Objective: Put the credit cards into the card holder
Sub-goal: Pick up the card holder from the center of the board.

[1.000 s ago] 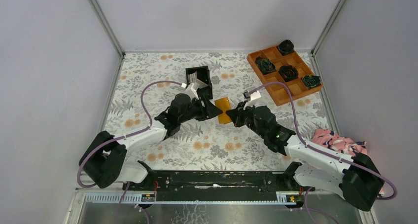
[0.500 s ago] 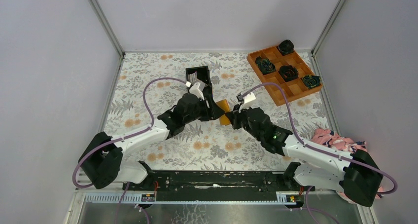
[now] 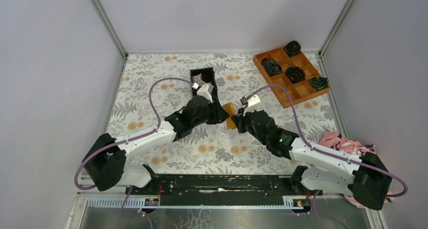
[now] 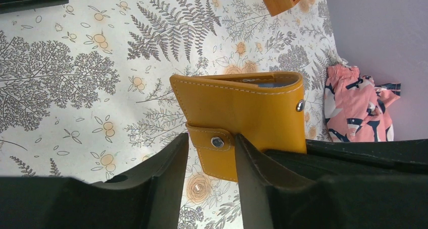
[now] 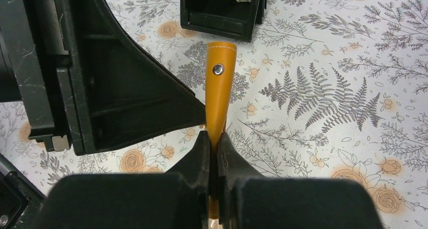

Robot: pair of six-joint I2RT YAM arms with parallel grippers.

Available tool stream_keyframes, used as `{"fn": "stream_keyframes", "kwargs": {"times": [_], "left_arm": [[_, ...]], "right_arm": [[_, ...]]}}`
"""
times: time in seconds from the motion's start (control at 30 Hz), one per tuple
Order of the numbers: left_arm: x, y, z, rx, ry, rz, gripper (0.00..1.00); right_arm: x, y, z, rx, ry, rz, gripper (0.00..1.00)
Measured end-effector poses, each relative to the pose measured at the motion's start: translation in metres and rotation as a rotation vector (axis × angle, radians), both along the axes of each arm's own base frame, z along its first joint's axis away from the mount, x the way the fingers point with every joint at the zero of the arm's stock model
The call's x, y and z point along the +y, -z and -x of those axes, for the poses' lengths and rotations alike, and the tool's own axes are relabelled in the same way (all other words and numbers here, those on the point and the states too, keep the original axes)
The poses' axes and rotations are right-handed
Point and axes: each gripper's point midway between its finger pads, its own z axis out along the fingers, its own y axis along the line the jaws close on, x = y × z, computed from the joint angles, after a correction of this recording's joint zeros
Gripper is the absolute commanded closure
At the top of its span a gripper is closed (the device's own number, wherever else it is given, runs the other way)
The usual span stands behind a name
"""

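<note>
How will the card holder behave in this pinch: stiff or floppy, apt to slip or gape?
Probably fairly stiff: the card holder stands on edge without sagging, pinched at one rim by the right gripper. Its smooth-looking leather might pivot in so narrow a grip. The snap tab seems unfastened, blue lining showing, so the flaps may gape.

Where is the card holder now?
Top view: the card holder is at mid-table, just in front of the black bin, pinched by the right gripper, the left gripper flanking its snap tab.
</note>
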Motion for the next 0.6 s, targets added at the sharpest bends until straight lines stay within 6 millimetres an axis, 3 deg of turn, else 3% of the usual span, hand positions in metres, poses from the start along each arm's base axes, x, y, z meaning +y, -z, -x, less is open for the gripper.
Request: {"fn": "stream_keyframes", "kwargs": {"times": [0.17, 0.6], "left_arm": [[-0.005, 0.001, 0.001, 0.001, 0.009, -0.028, 0.72], [-0.015, 0.008, 0.005, 0.018, 0.033, -0.089, 0.96]], "right_arm": [[0.0, 0.002, 0.002, 0.003, -0.002, 0.013, 1.0], [-0.003, 0.012, 0.007, 0.029, -0.008, 0.054, 1.0]]}}
